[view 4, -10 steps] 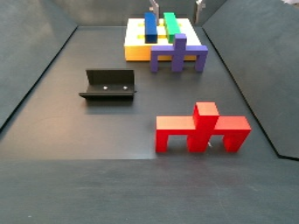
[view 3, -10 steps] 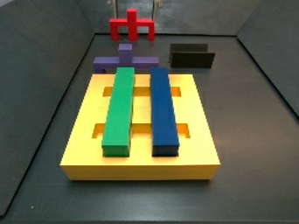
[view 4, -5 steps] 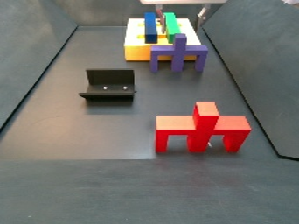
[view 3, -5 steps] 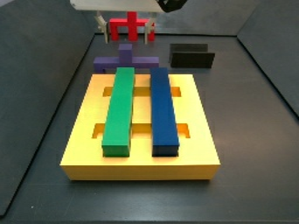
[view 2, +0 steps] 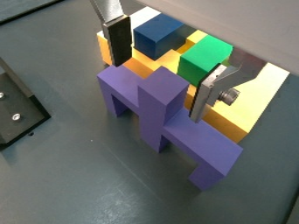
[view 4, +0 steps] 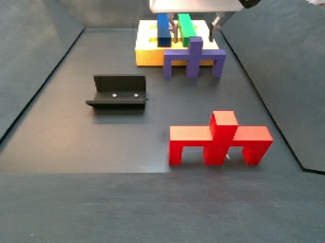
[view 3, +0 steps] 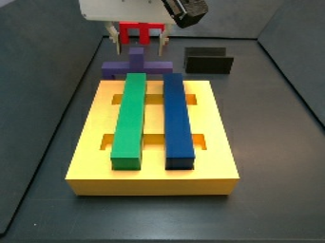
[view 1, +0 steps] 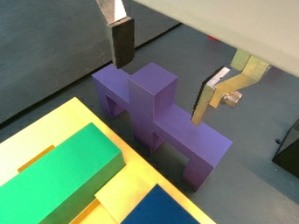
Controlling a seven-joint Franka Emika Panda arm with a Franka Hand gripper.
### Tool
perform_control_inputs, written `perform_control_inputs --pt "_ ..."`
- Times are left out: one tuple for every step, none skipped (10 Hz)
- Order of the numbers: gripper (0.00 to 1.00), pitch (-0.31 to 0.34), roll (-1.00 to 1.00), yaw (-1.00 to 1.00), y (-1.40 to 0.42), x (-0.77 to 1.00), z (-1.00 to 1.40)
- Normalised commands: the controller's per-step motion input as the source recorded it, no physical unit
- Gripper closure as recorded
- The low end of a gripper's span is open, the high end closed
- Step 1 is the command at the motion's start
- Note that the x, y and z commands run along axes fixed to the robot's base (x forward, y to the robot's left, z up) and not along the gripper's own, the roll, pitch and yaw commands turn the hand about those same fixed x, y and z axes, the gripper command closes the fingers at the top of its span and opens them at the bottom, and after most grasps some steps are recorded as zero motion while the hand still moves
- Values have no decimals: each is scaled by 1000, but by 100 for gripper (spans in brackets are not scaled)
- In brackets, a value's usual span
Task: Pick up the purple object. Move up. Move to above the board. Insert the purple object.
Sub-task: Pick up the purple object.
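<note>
The purple object (view 2: 158, 109) is seen standing on the worktop (view 4: 102, 152), close to the board (view 3: 152, 169) at its 12 o'clock edge in a side view. The gripper (view 2: 167, 64) is held above it, fingers apart, astride the ridge. An off-centre descent could land a finger (view 1: 121, 42) on the crossbar, or the piece could be tilted at closing

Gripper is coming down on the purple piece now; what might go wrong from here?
The gripper is open, fingers either side of the purple object's raised ridge but not yet touching; an off-centre close might twist it. The piece stands close to the board, so a finger or the lifted piece may catch the board's edge.
</note>
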Motion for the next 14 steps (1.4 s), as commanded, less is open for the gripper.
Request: perform_control_inputs --pt "0 0 0 0 103 0 -149" --pt "0 0 0 0 0 0 -123" --pt "0 -4 0 0 0 0 -180" --pt "0 -24 0 0 -6 0 -189" --pt "0 -20 0 0 0 0 -134" --pt "0 -11 0 0 0 0 -100" --pt "0 -11 0 0 0 0 -51" --pt "0 0 0 0 0 0 0" --pt "100 0 0 0 0 0 0" --pt "100 0 0 0 0 0 0" --pt "100 0 0 0 0 0 0" --pt "100 0 0 0 0 0 0" --pt "100 0 0 0 0 0 0" --pt "100 0 0 0 0 0 0"
